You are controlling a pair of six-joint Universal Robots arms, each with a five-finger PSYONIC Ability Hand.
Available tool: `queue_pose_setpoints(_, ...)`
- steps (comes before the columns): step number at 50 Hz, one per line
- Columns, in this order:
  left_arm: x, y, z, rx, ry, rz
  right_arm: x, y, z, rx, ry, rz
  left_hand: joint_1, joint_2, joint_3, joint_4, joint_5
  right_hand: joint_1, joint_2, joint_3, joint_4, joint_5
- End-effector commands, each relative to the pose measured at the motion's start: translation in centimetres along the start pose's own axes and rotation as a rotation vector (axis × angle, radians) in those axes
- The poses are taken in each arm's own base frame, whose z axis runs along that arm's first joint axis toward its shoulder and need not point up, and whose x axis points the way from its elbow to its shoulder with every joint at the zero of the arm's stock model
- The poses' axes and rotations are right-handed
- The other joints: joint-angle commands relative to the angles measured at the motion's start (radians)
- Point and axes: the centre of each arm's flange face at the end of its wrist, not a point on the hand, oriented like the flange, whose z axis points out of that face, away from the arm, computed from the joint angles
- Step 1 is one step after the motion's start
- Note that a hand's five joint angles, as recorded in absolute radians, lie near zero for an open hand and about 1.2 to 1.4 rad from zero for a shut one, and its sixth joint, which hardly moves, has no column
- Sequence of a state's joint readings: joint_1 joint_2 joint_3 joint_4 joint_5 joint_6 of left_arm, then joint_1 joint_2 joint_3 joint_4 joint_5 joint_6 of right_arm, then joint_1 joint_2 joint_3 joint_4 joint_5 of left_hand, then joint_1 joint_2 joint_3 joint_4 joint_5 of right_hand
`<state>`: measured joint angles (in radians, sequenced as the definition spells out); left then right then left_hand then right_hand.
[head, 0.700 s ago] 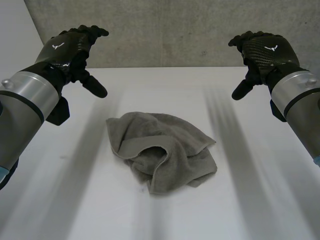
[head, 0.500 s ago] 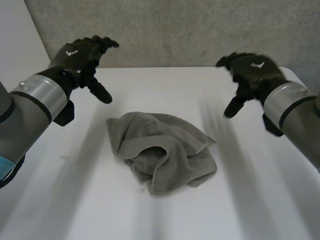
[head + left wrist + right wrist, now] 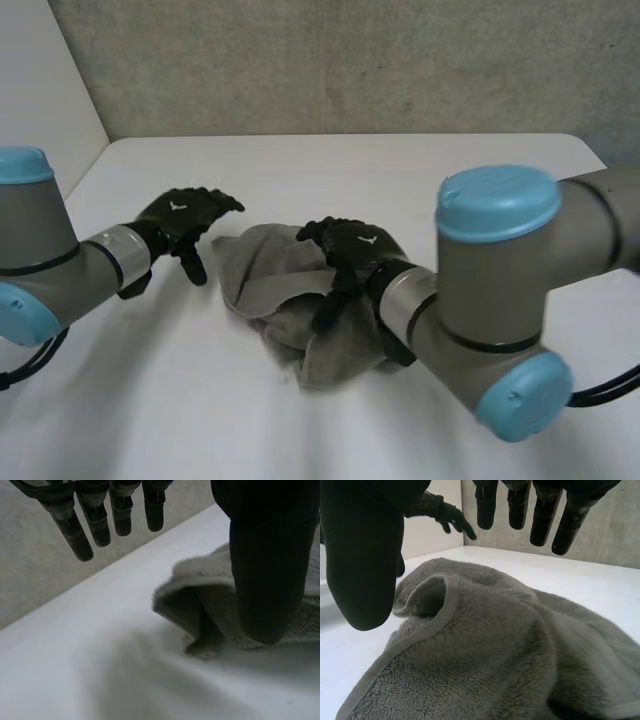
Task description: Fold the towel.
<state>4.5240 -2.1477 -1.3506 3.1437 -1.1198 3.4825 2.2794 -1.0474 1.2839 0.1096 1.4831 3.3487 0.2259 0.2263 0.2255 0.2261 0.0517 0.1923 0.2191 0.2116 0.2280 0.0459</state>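
Towel [image 3: 262, 276] crumpled beneath right hand [image 3: 350, 246] (wrist view: fingers [image 3: 543, 516] straight, untouching).

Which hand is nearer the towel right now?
Right. The right hand, open, is over the towel's middle. The left hand, also open, is at the towel's edge, mostly over the table.

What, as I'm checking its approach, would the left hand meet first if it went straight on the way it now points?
The left hand would most likely meet the towel, at its bunched edge just ahead; height is unclear, so it might skim over.
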Motion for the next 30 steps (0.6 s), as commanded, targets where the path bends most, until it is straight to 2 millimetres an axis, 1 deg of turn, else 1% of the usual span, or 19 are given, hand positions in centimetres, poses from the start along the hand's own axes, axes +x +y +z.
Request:
queue_pose_setpoints(1,0.8,1.8,1.0,-0.018,0.052,-0.016,0.0,1.8,2.5,0.024,0.044,-0.011,0.099,0.098,0.099,0.099,0.098,0.089,0.062,0.07,0.053,0.061)
queue_pose_setpoints(2,0.9,2.1,1.3,-0.014,0.054,-0.014,0.2,2.1,2.8,0.02,0.056,-0.012,0.151,0.151,0.152,0.151,0.151,0.185,0.159,0.166,0.15,0.157)
queue_pose_setpoints(3,0.9,2.1,1.3,-0.014,0.054,-0.014,0.2,2.1,2.8,0.02,0.056,-0.012,0.152,0.152,0.152,0.152,0.152,0.186,0.159,0.167,0.151,0.158)
queue_pose_setpoints(4,1.0,2.3,1.5,-0.009,0.055,-0.012,0.4,2.4,3.1,0.017,0.064,-0.017,0.213,0.213,0.213,0.213,0.213,0.326,0.299,0.307,0.29,0.298)
queue_pose_setpoints(5,1.0,2.3,1.5,-0.009,0.055,-0.012,0.4,2.4,3.1,0.017,0.064,-0.017,0.214,0.213,0.214,0.213,0.213,0.327,0.3,0.308,0.291,0.299)
queue_pose_setpoints(7,1.0,2.6,2.0,0.007,0.052,-0.002,0.5,2.7,3.5,0.018,0.066,-0.037,0.33,0.33,0.331,0.33,0.33,0.584,0.557,0.565,0.548,0.556)
queue_pose_setpoints(8,1.0,2.6,2.0,0.007,0.052,-0.002,0.5,2.7,3.5,0.018,0.066,-0.037,0.331,0.331,0.332,0.331,0.331,0.586,0.559,0.566,0.55,0.557)
queue_pose_setpoints(10,0.9,2.8,2.4,0.026,0.044,0.007,0.5,2.5,3.9,0.045,0.065,-0.068,0.64,0.64,0.641,0.64,0.64,0.86,0.833,0.841,0.824,0.832)
queue_pose_setpoints(11,0.9,2.8,2.4,0.026,0.044,0.007,0.5,2.5,3.9,0.045,0.065,-0.068,0.642,0.642,0.643,0.642,0.642,0.861,0.835,0.842,0.826,0.833)
queue_pose_setpoints(13,0.9,3.0,2.6,0.04,0.036,0.016,0.8,2.3,3.8,0.061,0.071,-0.121,0.961,0.961,0.961,0.961,0.961,1.171,1.144,1.152,1.136,1.143)
queue_pose_setpoints(16,1.0,3.0,2.6,0.043,0.036,0.019,0.9,2.0,3.6,0.069,0.074,-0.157,1.056,1.056,1.057,1.056,1.056,1.204,1.177,1.185,1.168,1.176)
queue_pose_setpoints(17,1.3,2.8,2.5,0.044,0.042,0.021,0.8,1.7,3.3,0.074,0.075,-0.195,1.149,1.149,1.15,1.149,1.149,1.204,1.177,1.185,1.168,1.176)
queue_pose_setpoints(22,2.9,2.2,2.1,0.062,0.077,0.037,0.7,0.5,2.5,0.083,0.059,-0.347,1.17,1.17,1.171,1.17,1.17,1.204,1.177,1.185,1.168,1.176)
queue_pose_setpoints(24,2.8,0.9,2.5,0.131,0.063,0.074,1.6,-0.2,2.8,0.077,0.07,-0.517,1.17,1.17,1.171,1.17,1.17,1.204,1.177,1.185,1.168,1.176)
queue_pose_setpoints(25,2.8,0.9,2.5,0.131,0.063,0.074,1.6,-0.2,2.8,0.077,0.07,-0.518,1.17,1.17,1.171,1.17,1.17,1.204,1.177,1.185,1.168,1.176)
queue_pose_setpoints(26,2.6,-0.1,2.8,0.186,0.046,0.1,2.1,-0.8,3.1,0.087,0.091,-0.621,1.17,1.17,1.171,1.17,1.17,1.204,1.177,1.185,1.168,1.176)
queue_pose_setpoints(28,1.9,-3.9,3.6,0.343,-0.015,0.173,3.2,-4.2,3.7,0.171,0.177,-0.837,1.17,1.17,1.171,1.17,1.17,1.204,1.177,1.185,1.168,1.176)
queue_pose_setpoints(29,1.9,-4.0,3.6,0.344,-0.016,0.173,3.2,-4.2,3.7,0.171,0.178,-0.838,1.17,1.17,1.171,1.17,1.17,1.204,1.177,1.185,1.168,1.176)
queue_pose_setpoints(30,1.5,-6.7,3.7,0.429,-0.065,0.206,3.8,-6.8,4.0,0.248,0.247,-0.918,1.17,1.17,1.171,1.17,1.17,1.204,1.177,1.185,1.168,1.176)
